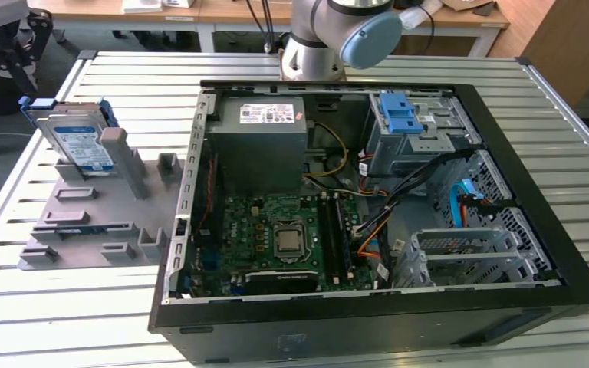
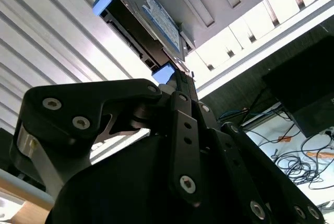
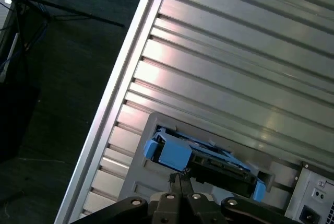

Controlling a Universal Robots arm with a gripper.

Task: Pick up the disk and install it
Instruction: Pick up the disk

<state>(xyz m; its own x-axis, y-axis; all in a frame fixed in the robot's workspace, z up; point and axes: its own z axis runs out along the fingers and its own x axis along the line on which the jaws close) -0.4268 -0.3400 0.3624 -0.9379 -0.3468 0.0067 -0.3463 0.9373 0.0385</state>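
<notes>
First wrist view, looking along the gripper [image 3: 180, 176]: its two black fingers [image 3: 176, 185] are pressed together to a point, with nothing held between them. Just beyond the tips lies the disk [image 3: 219, 165], seen edge-on as a thin dark slab with a blue rail [image 3: 167, 153] at either end; whether the tips touch it cannot be told. The disk sits straight ahead, in the direction the fingers point, not off to one side. Its near edge runs crosswise to the fingers, and they appear set to part along that edge rather than across the slab's thin side. In the second wrist view, from the flank, the closed fingertips [image 2: 180, 85] aim at one blue-capped end of the disk, whose labelled face shows beyond. In the exterior view the disk stands upright in a slot of a grey stand [image 1: 90, 222] at the exterior view's left, label facing outward, its long side rising with a slight lean. The stand rests on a slatted metal table [image 1: 70, 322], just beside an open computer case [image 1: 581, 253] lying on its side, its circuit board [image 1: 284, 238] exposed. The disk is outside the case and not yet installed.
</notes>
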